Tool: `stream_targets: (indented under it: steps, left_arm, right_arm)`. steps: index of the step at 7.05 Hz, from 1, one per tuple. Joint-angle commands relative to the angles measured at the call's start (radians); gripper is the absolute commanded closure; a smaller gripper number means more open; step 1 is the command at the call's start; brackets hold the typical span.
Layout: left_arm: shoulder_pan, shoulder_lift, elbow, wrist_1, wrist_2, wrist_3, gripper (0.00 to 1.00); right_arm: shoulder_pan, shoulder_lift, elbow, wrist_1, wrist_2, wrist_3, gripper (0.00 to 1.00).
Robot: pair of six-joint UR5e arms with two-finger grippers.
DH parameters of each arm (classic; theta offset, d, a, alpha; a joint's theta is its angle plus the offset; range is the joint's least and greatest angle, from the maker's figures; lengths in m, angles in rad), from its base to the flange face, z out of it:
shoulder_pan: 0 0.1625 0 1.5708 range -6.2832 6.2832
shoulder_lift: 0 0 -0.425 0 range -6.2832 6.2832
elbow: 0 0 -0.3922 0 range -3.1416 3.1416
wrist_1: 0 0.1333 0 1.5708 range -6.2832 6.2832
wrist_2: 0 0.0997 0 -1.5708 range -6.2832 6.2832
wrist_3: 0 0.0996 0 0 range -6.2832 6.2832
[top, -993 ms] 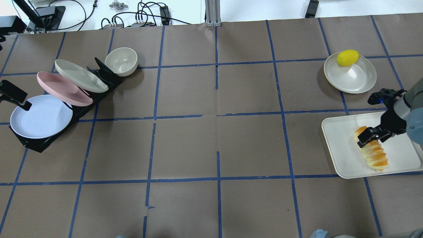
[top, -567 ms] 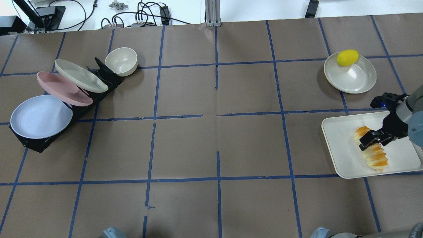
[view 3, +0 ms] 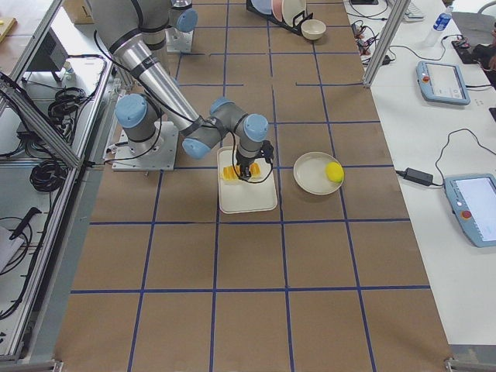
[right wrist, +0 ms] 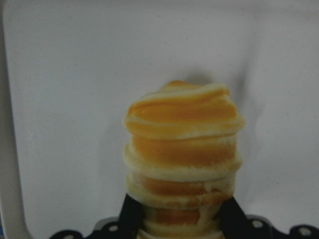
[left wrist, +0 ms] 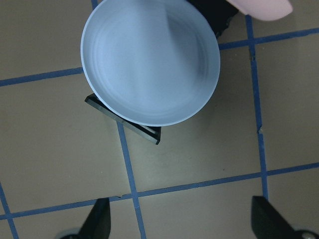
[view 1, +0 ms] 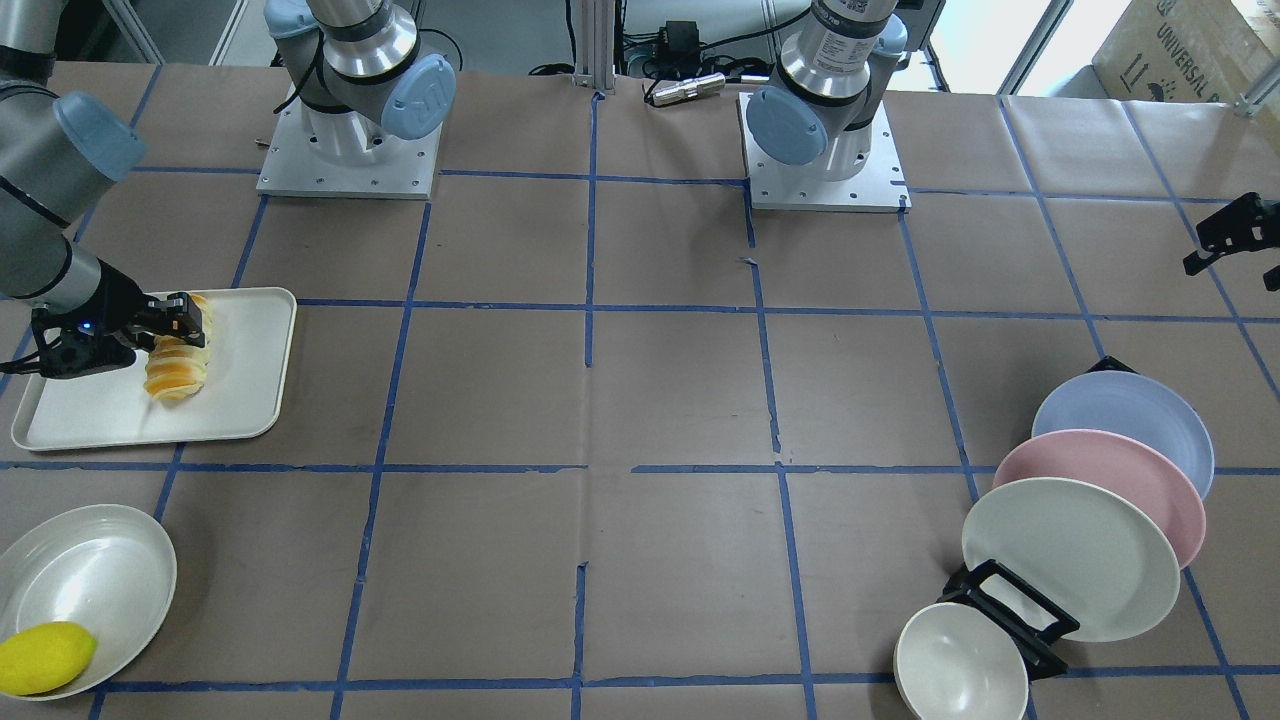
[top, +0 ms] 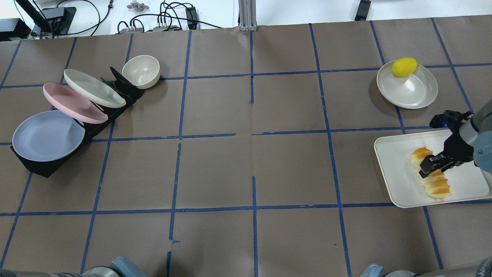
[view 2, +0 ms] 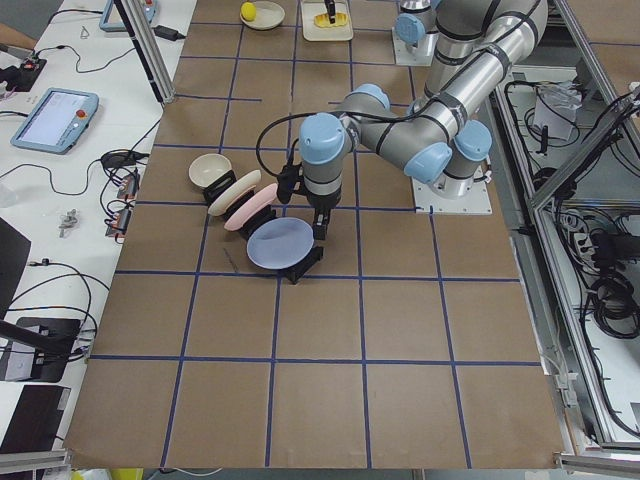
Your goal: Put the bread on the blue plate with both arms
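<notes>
A: right claw [top: 432,164] status?
B: Closing on the bread [top: 437,184]. The wrist cam shows one black finger [right wrist: 130,215] at each long side of the loaf, with the ribbed orange and cream segments running away from the lens.
A: lifted?
B: No. The loaf is on the cream tray [top: 396,177], crosswise, roughly mid-tray. The tray is on the robot's right side of the tabletop [top: 288,165].
A: left claw [left wrist: 184,226]?
B: Open. Both fingertips sit at the bottom corners of its wrist view, wide apart with nothing between them. It hangs above the blue plate [top: 48,135] without touching it.
A: plate position?
B: Far left of the tabletop, leaning tilted in the end slot of a black rack [top: 38,169], the end nearest the robot. The pink plate [top: 73,103] is in the next slot and partly overlaps it. After that comes the cream plate [top: 94,87], and a cream bowl [top: 141,71] sits at the rack's far end.
A: bread to plate?
B: Well apart, on opposite ends of the tabletop.
A: anything else near the tray?
B: A shallow cream dish [top: 417,94] sits just beyond it, with a lemon [top: 404,67] on its far rim.
</notes>
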Motion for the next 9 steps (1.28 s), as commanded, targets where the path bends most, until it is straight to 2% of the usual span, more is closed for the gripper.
stream_targets:
  steps: [1,2,4,5,6,9]
  left_arm:
    - [0.016,-0.148,0.057,0.088,-0.007,0.031,0.0]
    - [-0.001,-0.213,0.128,0.088,-0.016,0.029,0.0]
    - [-0.093,-0.363,0.211,0.11,-0.1,0.035,0.0]
    - [-0.118,-0.441,0.248,0.138,-0.109,0.035,0.0]
    - [-0.124,-0.469,0.3,0.137,-0.11,0.032,0.0]
    - [-0.125,-0.493,0.313,0.126,-0.111,0.034,0.0]
  right_arm:
    - [0.001,-0.001,-0.001,0.002,0.0,-0.001,0.95]
    - [-0.001,-0.003,-0.001,0.002,0.0,-0.001,0.96]
    - [0.001,-0.015,-0.018,0.011,0.0,0.0,0.98]
    - [0.001,-0.023,-0.035,0.011,0.0,0.003,0.98]
    - [0.001,-0.046,-0.058,0.026,-0.002,0.014,0.98]
    - [0.01,-0.115,-0.283,0.274,-0.002,0.026,0.98]
